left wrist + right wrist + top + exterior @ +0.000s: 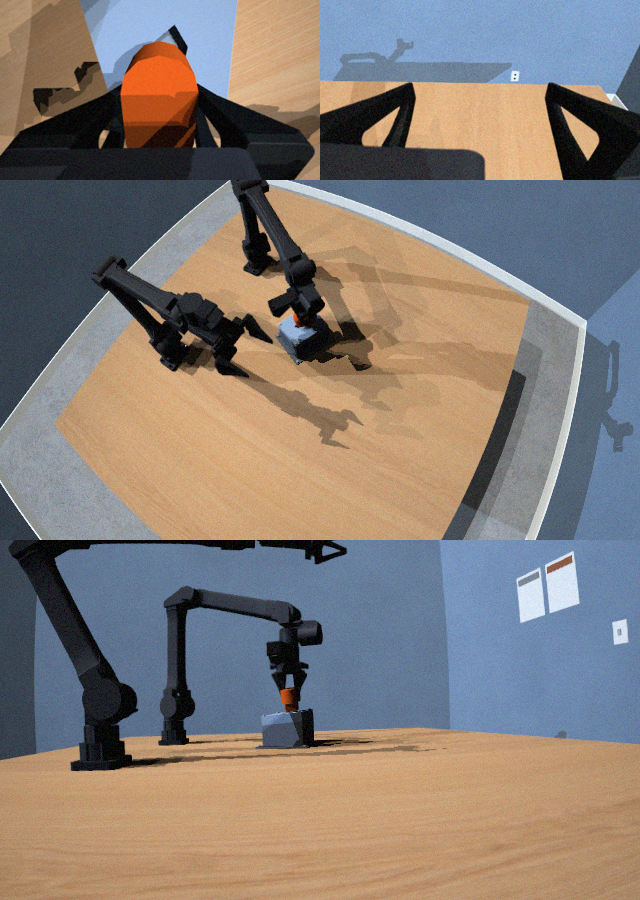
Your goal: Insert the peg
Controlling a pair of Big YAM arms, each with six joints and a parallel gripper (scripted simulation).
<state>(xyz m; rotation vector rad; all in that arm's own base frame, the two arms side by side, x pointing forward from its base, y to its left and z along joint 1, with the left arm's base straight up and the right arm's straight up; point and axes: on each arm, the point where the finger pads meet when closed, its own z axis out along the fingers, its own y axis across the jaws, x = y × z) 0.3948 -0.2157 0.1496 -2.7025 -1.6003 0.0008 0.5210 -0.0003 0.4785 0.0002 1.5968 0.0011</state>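
- We see the wooden table (pixel 210 420) (pixel 320 820) (pixel 481 116) bearing the blue-grey plate (pixel 292 331) (pixel 279 731) (pixel 209 24).
- Our right gripper (pixel 260 359) (pixel 344 551) (pixel 480 90) gapes wide open.
- Our left gripper (pixel 304 319) (pixel 290 689) (pixel 159 90) clasps the peg.
- We hold the orange peg (pixel 301 323) (pixel 289 697) (pixel 159 76) at the plate's top; any entry, we cannot tell.

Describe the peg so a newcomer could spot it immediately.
On the wooden table stands a pale blue-grey block. Just above its top, the left gripper clasps the peg. It is bright orange and chunky, unlike the black fingers and bluish block.
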